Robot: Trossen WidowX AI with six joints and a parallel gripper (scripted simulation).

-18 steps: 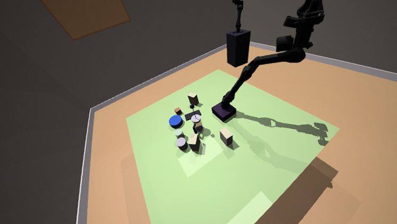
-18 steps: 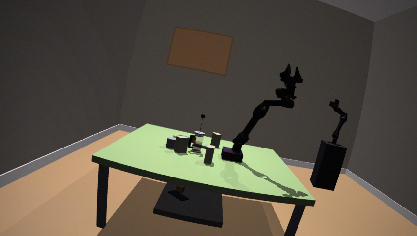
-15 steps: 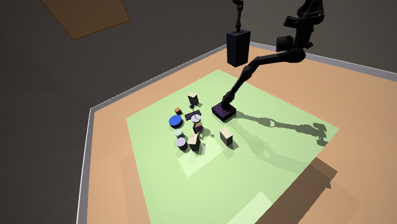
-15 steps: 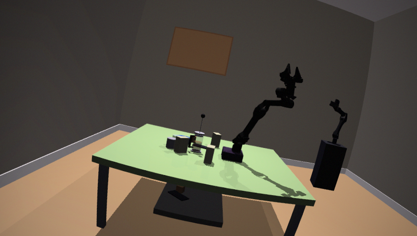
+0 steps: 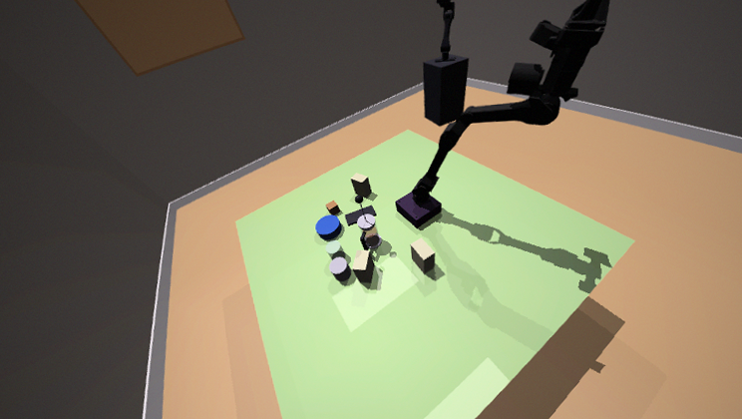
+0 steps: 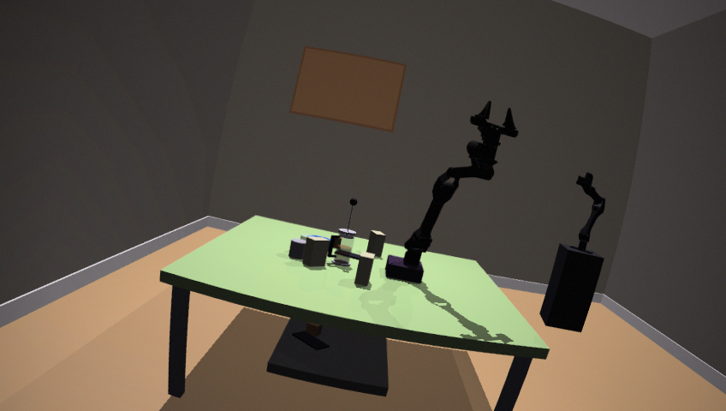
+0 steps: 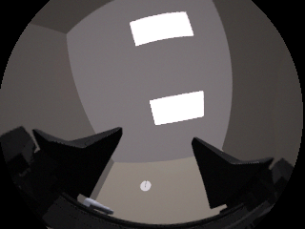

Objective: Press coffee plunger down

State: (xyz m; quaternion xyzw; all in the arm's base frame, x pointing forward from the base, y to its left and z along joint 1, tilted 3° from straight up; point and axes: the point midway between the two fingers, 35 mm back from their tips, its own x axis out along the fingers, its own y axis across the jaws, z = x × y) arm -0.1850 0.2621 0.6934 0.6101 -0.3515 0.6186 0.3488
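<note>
The coffee press (image 5: 370, 233) (image 6: 344, 244) stands upright on the green table (image 5: 328, 377) (image 6: 244, 275). Its thin rod rises high above the lid, with a black plunger knob (image 5: 358, 198) (image 6: 353, 201) on top. My gripper (image 6: 499, 105) (image 7: 158, 136) is open and empty. It points up, high above the table and far to the right of the press in the top and exterior views. The wrist view shows only walls, ceiling and a wall clock between and beyond the fingers, not the press.
Cream blocks (image 5: 362, 266) (image 5: 423, 255) (image 5: 360, 185) (image 6: 315, 252) (image 6: 364, 269) (image 6: 376, 243) stand around the press. A blue disc (image 5: 327, 226), an orange cube (image 5: 332, 207), a dark bar (image 5: 359, 215), a pale green cylinder (image 5: 333, 247) and a lilac cylinder (image 5: 339, 267) are near it.
</note>
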